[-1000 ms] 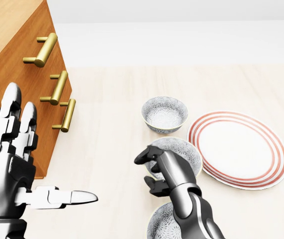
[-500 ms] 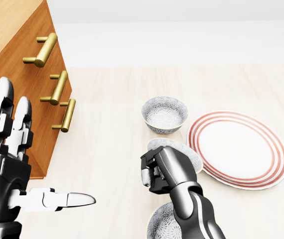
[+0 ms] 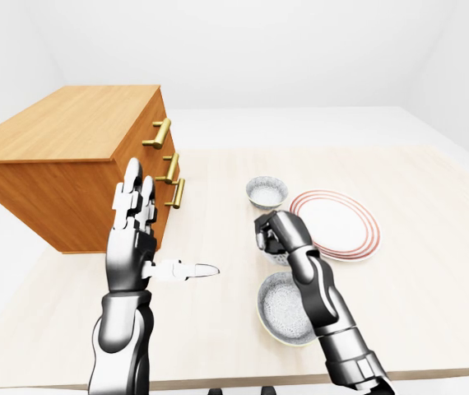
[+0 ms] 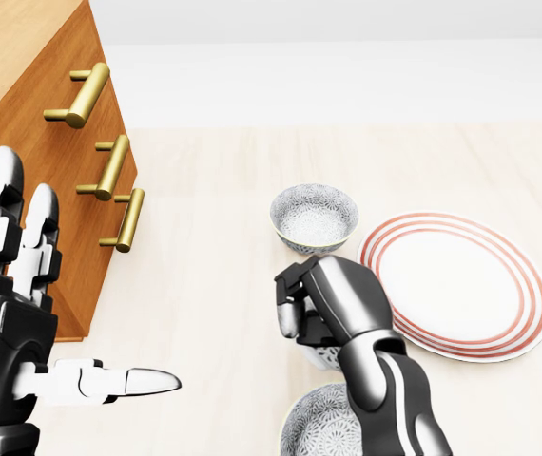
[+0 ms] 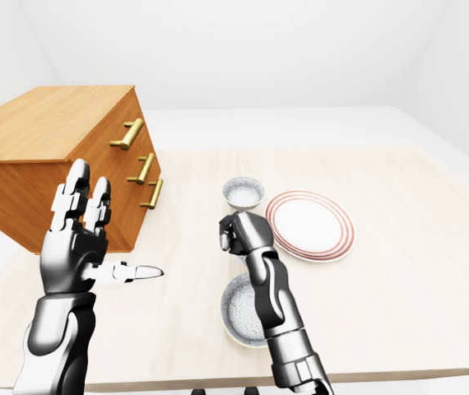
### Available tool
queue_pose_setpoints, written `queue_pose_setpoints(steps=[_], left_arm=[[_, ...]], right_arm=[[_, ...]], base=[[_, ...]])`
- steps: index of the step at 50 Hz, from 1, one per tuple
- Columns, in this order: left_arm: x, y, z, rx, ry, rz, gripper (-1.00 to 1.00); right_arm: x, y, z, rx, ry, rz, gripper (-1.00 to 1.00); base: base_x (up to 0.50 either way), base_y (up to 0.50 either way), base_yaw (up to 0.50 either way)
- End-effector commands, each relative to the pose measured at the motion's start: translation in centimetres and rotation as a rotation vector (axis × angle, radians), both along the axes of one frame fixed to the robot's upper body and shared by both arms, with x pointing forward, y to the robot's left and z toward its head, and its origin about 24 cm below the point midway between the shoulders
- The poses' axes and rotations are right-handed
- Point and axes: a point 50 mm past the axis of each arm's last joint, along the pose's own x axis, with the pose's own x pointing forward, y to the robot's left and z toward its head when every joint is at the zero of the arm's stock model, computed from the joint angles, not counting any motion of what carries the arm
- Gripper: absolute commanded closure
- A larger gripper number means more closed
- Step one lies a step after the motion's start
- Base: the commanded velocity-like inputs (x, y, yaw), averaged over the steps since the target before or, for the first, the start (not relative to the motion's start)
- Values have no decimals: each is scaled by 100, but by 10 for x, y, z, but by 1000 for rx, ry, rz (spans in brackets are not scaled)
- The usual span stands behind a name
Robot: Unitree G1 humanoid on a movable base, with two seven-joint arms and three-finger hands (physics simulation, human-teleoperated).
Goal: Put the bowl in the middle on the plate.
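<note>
Three patterned grey bowls line up on the pale wooden table. The far bowl stands free and the near bowl sits at the bottom edge of the head view. My right hand is shut on the middle bowl; only a sliver of it shows under the fist. The white plate with red rings lies just to the right of the fist, with nothing on it. At the left my left hand is raised and open, fingers up and thumb pointing right, holding nothing.
A wooden dresser with three brass handles stands at the left, close behind my left hand. The table's edge runs along the bottom of the left-eye view.
My right hand's fingers have curled shut on the middle bowl's rim, and the fist has shifted slightly right, now covering most of the bowl. The left hand barely moved.
</note>
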Motion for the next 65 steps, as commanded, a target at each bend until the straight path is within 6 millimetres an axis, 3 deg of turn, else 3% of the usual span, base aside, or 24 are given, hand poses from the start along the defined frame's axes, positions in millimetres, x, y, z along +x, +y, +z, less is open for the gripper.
queue_pose_setpoints(steps=[1, 22, 52, 65], left_arm=[[0, 1, -1, -3, 3, 0, -100], [2, 2, -2, -11, 11, 0, -100], [7, -1, -4, -10, 19, -2, -100], [10, -2, -6, -16, 26, -5, -100]], right_arm=[[0, -1, 18, -258, -89, -14, 100], [2, -12, 42, -426, -120, -55, 100], [27, -45, 74, -627, -92, -156, 100], [35, -58, 71, -666, -60, -184, 100]], base=[[0, 0, 0], [0, 0, 0], [0, 0, 0], [0, 0, 0]])
